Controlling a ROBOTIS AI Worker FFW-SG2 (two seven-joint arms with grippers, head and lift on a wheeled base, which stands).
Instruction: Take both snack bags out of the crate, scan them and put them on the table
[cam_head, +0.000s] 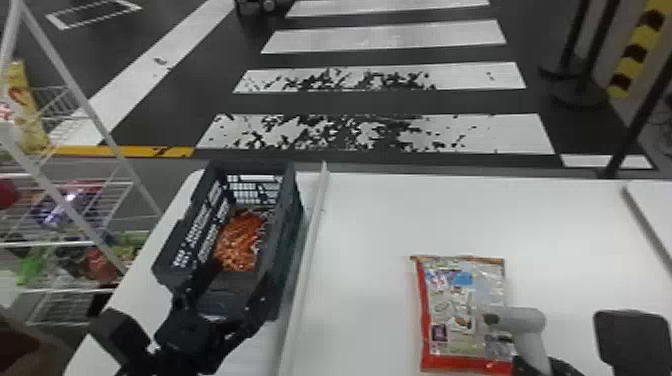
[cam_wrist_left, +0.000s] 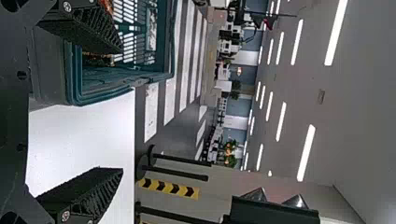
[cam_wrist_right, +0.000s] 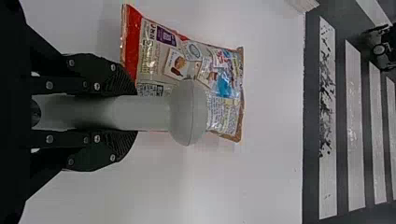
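One bag inside one crate

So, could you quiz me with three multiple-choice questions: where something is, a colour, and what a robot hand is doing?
1. Where is the orange snack bag?
A) On the floor
B) In the crate
C) Under the scanner

2. What colour is the scanner?
A) Pale grey
B) Yellow
C) Red

3. How is the right gripper?
A) Open, empty
B) Holding a bag
C) Shut on the scanner

Answers:
1 B: the head view shows it inside the crate's walls.
2 A: its head and handle are grey.
3 C: the fingers grip its handle from both sides.
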